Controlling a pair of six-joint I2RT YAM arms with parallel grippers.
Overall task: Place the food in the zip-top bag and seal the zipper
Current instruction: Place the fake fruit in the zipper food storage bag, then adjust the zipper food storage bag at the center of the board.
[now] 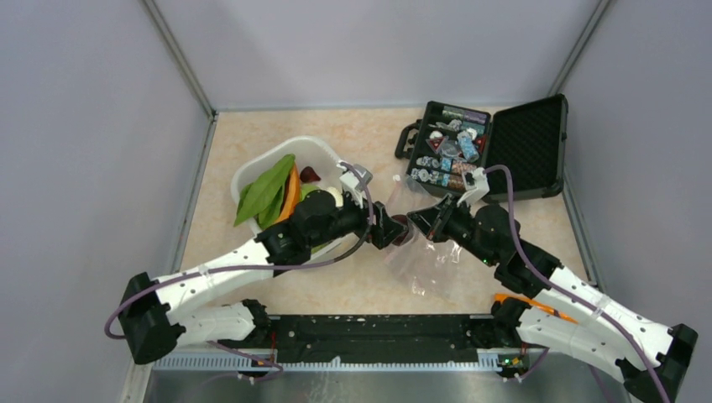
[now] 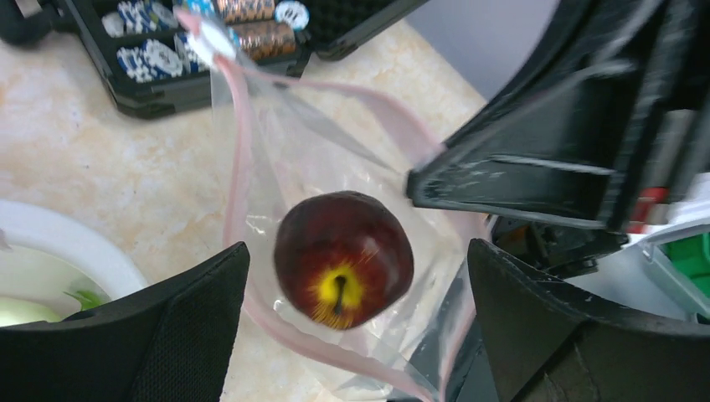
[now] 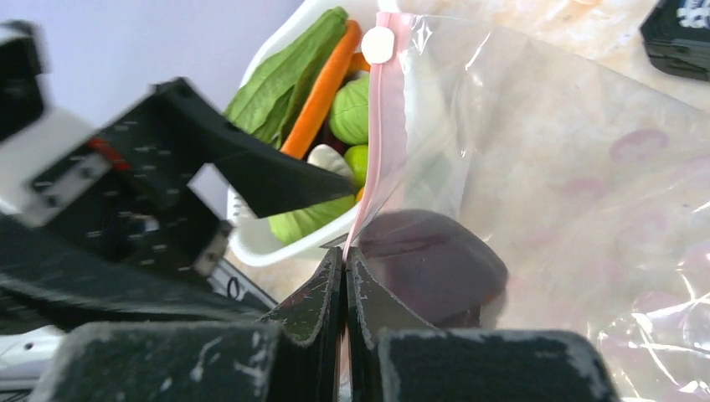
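The clear zip-top bag (image 1: 437, 264) lies at mid-table, its mouth held open. My right gripper (image 3: 345, 251) is shut on the pink zipper strip (image 3: 381, 126) at the mouth edge and holds it up. My left gripper (image 2: 360, 318) is open, its fingers wide apart over the mouth. The dark purple-red round piece (image 2: 343, 258) sits inside the pink loop of the mouth, touching neither finger. It shows through the plastic in the right wrist view (image 3: 427, 260). The carrot (image 3: 322, 88), green leaves (image 3: 285, 75), cabbage (image 3: 352, 109) and radish (image 3: 331, 159) lie in the white tub.
The white tub (image 1: 277, 164) stands at the left behind my left arm. The open black case (image 1: 504, 147) with small trinkets stands at the back right, close to the bag. An orange object (image 1: 537, 304) lies by my right arm's base. Grey walls enclose the table.
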